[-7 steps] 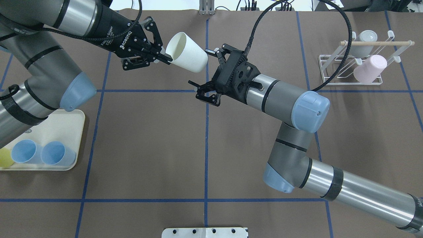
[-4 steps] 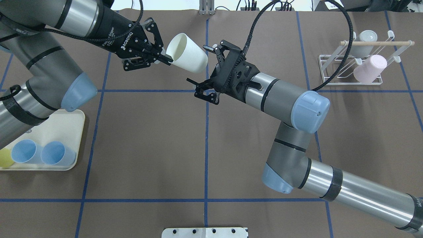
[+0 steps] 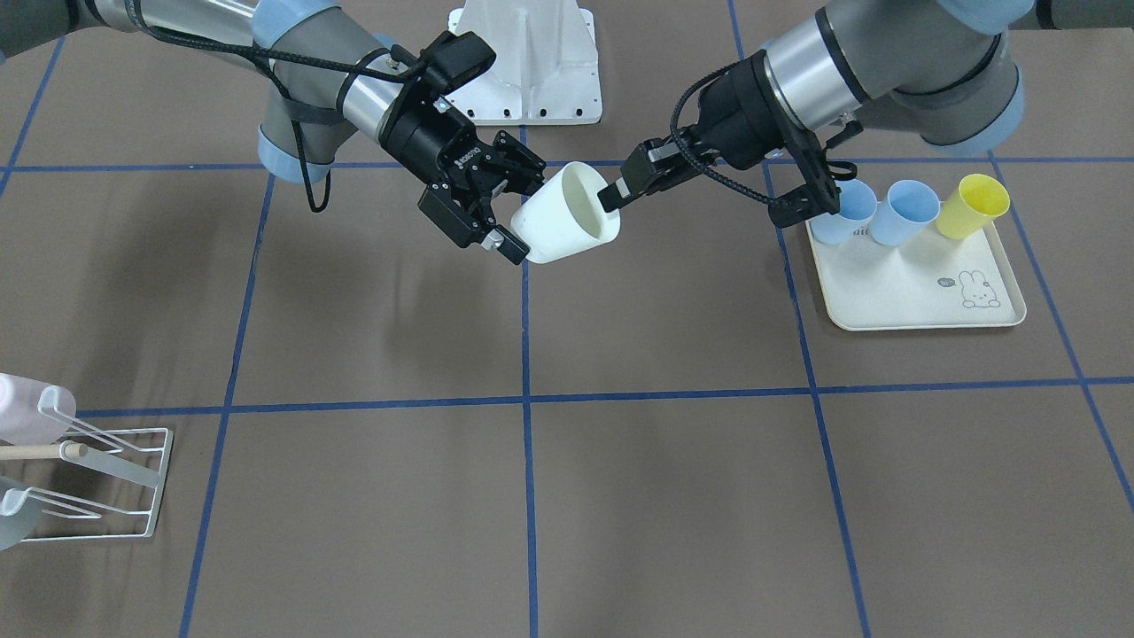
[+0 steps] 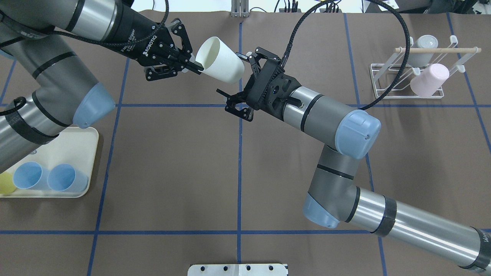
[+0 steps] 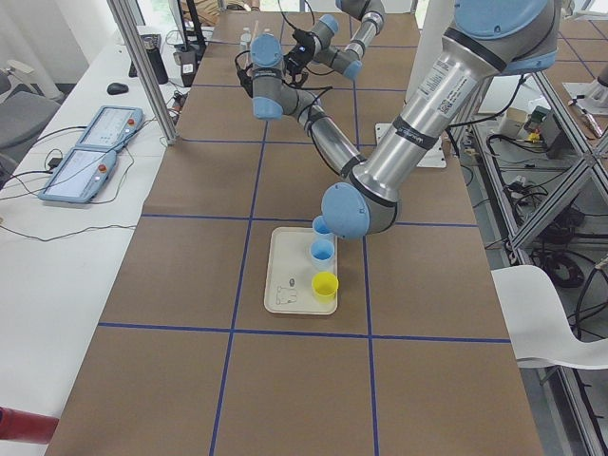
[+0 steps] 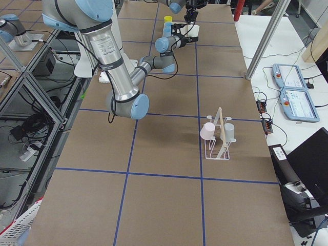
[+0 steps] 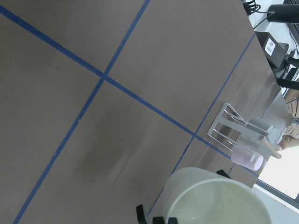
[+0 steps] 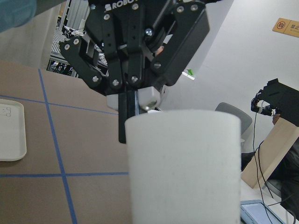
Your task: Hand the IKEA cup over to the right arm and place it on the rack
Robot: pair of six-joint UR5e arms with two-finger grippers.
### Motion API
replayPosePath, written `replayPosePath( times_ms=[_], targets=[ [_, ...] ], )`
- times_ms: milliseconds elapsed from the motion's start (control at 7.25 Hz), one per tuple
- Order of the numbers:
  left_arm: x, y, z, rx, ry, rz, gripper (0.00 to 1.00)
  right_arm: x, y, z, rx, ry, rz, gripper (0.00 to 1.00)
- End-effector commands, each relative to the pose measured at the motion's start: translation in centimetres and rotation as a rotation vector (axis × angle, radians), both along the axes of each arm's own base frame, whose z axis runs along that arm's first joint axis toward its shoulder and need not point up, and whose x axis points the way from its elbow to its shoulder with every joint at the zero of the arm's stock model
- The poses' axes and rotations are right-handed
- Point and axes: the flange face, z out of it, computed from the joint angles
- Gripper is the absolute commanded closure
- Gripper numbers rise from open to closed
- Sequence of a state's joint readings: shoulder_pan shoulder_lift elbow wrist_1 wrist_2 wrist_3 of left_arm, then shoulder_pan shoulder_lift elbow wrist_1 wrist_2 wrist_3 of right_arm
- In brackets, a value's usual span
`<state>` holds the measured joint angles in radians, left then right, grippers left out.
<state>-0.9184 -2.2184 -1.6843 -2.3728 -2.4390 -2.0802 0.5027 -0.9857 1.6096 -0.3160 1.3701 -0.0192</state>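
Centrally, above a brown paper-covered table (image 4: pixel 172 161) marked with blue tape lines, a plain white plastic tumbler cup (image 4: pixel 221 61) hangs in mid-air, tipped onto its side. The left gripper (image 4: pixel 197 69) is pinched closed on the cup's rim, with one finger inside the mouth. The right gripper (image 3: pixel 521 211) is spread wide, its fingers on either side of the cup's closed base; whether they touch it is unclear. Well off to the robot's right stands a small white wire rack (image 4: pixel 383 82) with a light wooden dowel (image 4: pixel 437 50), carrying a pale pink cup (image 4: pixel 429 79) and a grey cup (image 4: pixel 422 48). On the robot's left, a cream rectangular tray (image 3: pixel 895 297) holds two light blue cups (image 3: pixel 912 208) and a yellow cup (image 3: pixel 973 204).
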Motion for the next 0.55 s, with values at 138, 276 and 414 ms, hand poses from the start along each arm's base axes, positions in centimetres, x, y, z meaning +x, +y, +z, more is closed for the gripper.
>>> replayPosePath(
  times_ms=[138, 276, 414],
  targets=[
    [0.1, -0.02, 0.08, 0.002, -0.002, 0.001, 1.0, -0.24, 0.53, 0.03, 0.004, 0.004, 0.023, 0.13],
    [0.13, -0.07, 0.13, 0.001, -0.003, 0.001, 1.0, -0.29, 0.59, 0.22, 0.003, 0.007, 0.023, 0.13],
    [0.13, -0.07, 0.13, 0.003, -0.003, 0.001, 1.0, -0.3, 0.59, 0.04, 0.004, 0.004, 0.023, 0.13]
  ],
)
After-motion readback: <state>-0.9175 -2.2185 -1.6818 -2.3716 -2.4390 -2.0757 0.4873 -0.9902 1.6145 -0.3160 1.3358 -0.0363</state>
